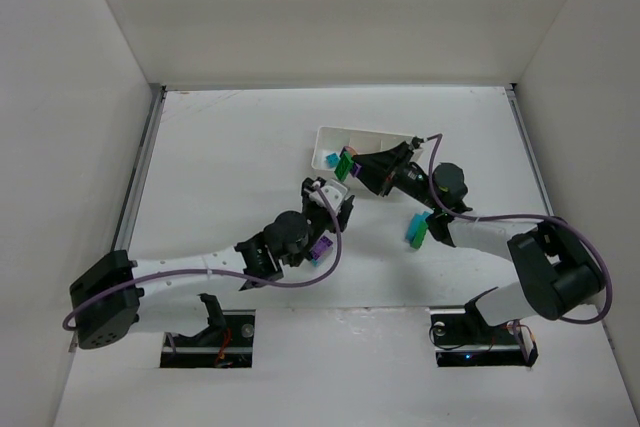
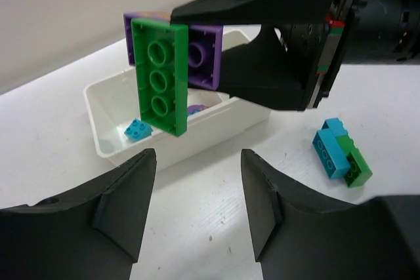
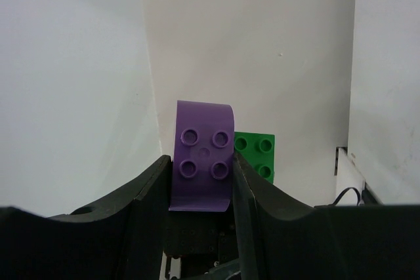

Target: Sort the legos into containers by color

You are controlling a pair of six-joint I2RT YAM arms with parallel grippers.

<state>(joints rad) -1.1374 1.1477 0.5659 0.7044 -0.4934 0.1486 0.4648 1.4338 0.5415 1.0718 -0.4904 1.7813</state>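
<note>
My right gripper (image 1: 360, 168) is shut on a two-colour stack, a purple brick (image 3: 203, 162) with a green brick (image 3: 257, 154) stuck to it. It holds the stack (image 1: 347, 161) in the air over the near left end of the white tray (image 1: 372, 134). In the left wrist view the green brick (image 2: 158, 77) and purple brick (image 2: 204, 57) hang above the tray (image 2: 108, 106), which holds a teal brick (image 2: 136, 129) and a purple piece (image 2: 195, 109). My left gripper (image 1: 329, 197) is open and empty, just in front of the tray (image 2: 197, 188).
A teal and green stack (image 1: 416, 231) lies on the table right of the tray, also in the left wrist view (image 2: 339, 156). A purple brick (image 1: 320, 248) lies by my left arm. White walls enclose the table.
</note>
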